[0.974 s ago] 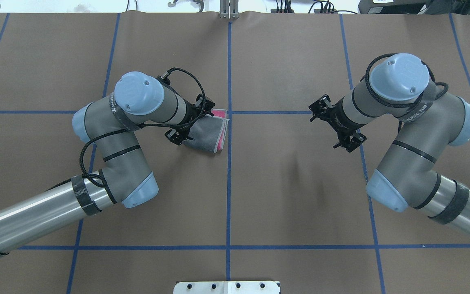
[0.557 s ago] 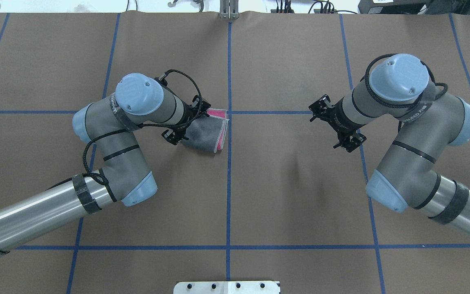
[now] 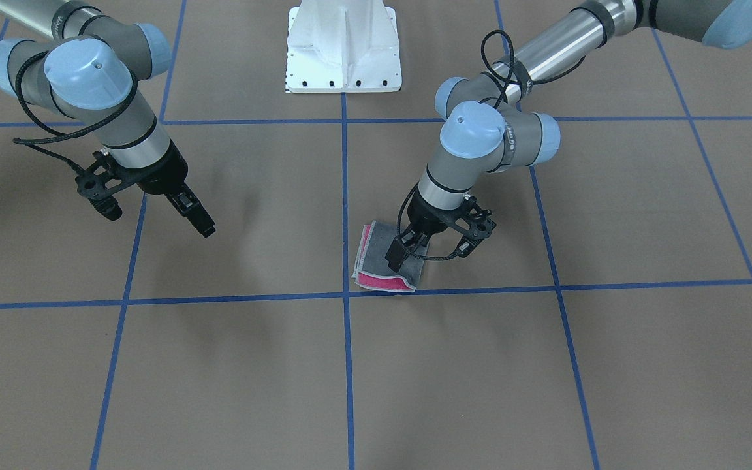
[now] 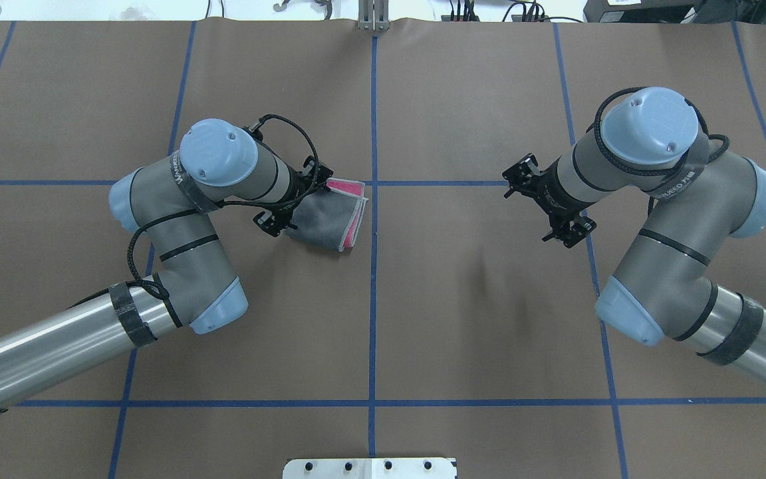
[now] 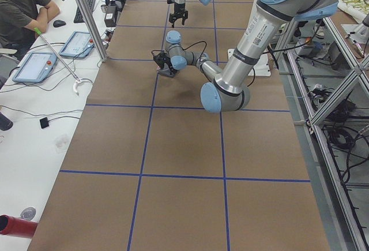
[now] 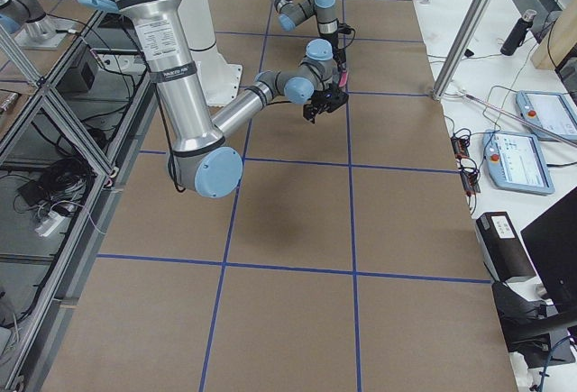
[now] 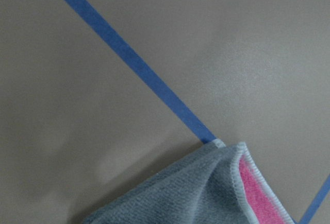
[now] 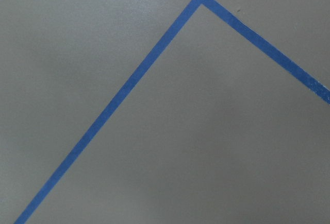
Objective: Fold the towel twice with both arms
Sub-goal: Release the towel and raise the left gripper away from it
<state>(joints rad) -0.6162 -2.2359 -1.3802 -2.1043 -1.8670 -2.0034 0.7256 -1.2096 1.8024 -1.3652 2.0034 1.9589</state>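
Note:
The towel (image 4: 326, 214) lies folded on the brown table just left of the centre line, dark grey face up, with pink showing at its far and right edges. In the front view the towel (image 3: 376, 251) has a pink strip along its near edge. My left gripper (image 3: 394, 258) points down onto the grey top, shut on the towel's edge. In the overhead view the left gripper's fingers show at the towel. The left wrist view shows a towel corner (image 7: 206, 193) slightly raised. My right gripper (image 3: 201, 223) hangs shut and empty above bare table, far from the towel, under the right arm (image 4: 649, 130).
Blue tape lines (image 4: 373, 299) divide the brown table cover into squares. The white bolted pedestal (image 3: 343, 46) stands at the robot's side of the table. An operator (image 5: 20, 3) sits beside the table's far edge, with tablets (image 5: 37, 66) on the white bench.
My left arm has drawn back to the view's left, and the towel has shifted left with it, away from the centre line. The right arm has not moved.

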